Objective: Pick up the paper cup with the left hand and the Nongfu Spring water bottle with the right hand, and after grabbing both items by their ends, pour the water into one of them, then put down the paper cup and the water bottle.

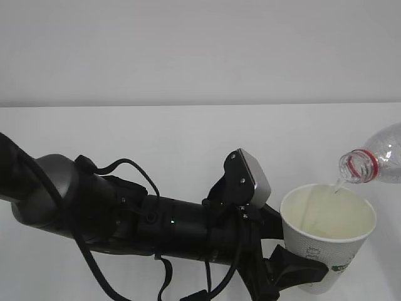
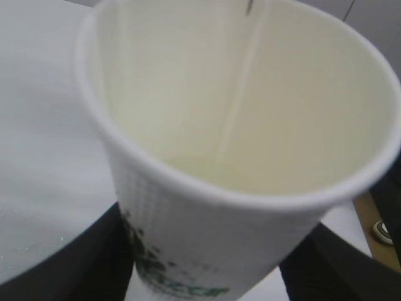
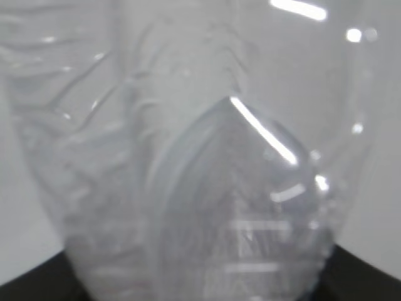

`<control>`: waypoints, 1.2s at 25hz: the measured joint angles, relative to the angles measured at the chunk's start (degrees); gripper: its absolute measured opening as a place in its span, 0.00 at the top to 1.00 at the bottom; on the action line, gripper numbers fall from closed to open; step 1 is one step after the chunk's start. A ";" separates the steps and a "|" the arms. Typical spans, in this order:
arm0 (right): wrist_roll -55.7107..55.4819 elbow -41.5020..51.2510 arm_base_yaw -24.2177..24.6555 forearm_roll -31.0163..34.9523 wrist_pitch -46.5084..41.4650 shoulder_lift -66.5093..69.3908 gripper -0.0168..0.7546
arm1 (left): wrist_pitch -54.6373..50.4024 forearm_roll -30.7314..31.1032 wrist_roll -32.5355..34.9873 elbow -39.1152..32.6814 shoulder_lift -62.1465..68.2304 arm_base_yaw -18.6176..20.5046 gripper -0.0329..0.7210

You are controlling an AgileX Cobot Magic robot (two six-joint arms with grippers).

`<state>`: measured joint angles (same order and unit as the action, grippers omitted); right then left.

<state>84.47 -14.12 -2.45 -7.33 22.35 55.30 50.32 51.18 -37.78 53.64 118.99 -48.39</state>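
The left gripper (image 1: pixel 294 269), black and mounted on a bulky black arm with a grey box module (image 1: pixel 250 177), is clamped on the lower wall of the small white tapered paper cup (image 1: pixel 326 241) with a dark green logo. The cup is held upright above the white bench (image 1: pixel 156 138). The clear ribbed plastic water bottle (image 1: pixel 376 158) with a red neck ring is tilted, mouth downward, just above the cup's far right rim. A thin stream of clear water (image 1: pixel 337 186) falls from the bottle mouth into the cup. Pale yellowish liquid lies in the cup bottom (image 2: pixel 213 172). In the right wrist view, the right gripper (image 3: pixel 200 291) is clamped on the bottle's base end; only dark jaw edges show at the frame bottom.
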 joint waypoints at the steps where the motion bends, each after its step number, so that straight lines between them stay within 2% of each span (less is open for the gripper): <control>1: 0.00 0.00 0.00 0.00 0.00 0.00 0.42 | 0.00 0.00 0.00 0.00 0.00 0.00 0.31; 30: 0.09 0.00 0.00 0.00 0.00 0.00 0.42 | 0.00 0.00 0.00 0.00 0.00 0.00 0.31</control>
<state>84.56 -14.12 -2.45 -7.33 22.35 55.30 50.32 51.18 -37.78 53.64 118.99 -48.39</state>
